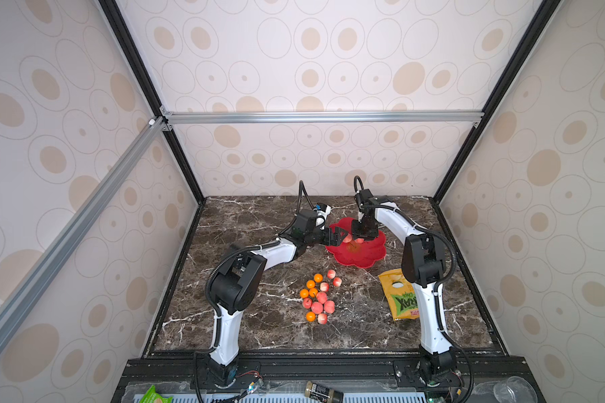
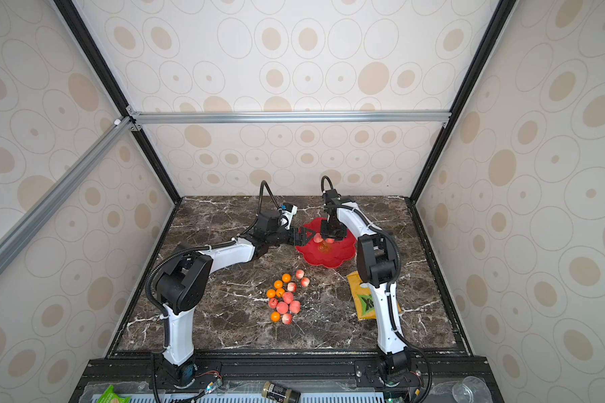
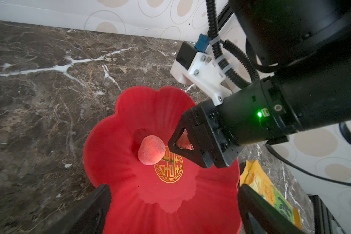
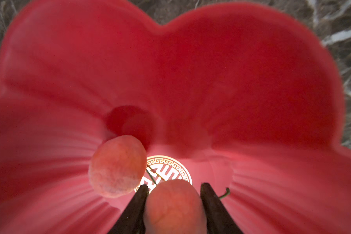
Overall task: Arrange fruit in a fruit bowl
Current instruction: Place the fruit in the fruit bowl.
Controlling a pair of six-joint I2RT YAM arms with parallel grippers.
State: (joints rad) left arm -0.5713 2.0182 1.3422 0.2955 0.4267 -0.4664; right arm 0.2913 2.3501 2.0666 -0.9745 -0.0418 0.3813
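This is a robot test booth, a small lab box dressed up a bit like a room at home. A white and black left robot arm [image 1: 231, 289] and a matching right robot arm [image 1: 426, 261] are fixed to a black metal rail [image 1: 329, 370] at the front edge. Thin loose wires [image 1: 250, 378] lie by the left arm's foot. The walls are flat boards covered in cream wallpaper with beige ovals [image 1: 311, 62] (the sort you see in a bedroom). A black metal post [image 1: 140, 75] and a silver metal bar [image 1: 322, 117] run along their edges. The floor of the box is a dark brown tabletop [image 1: 346, 324] with white veins like marble.
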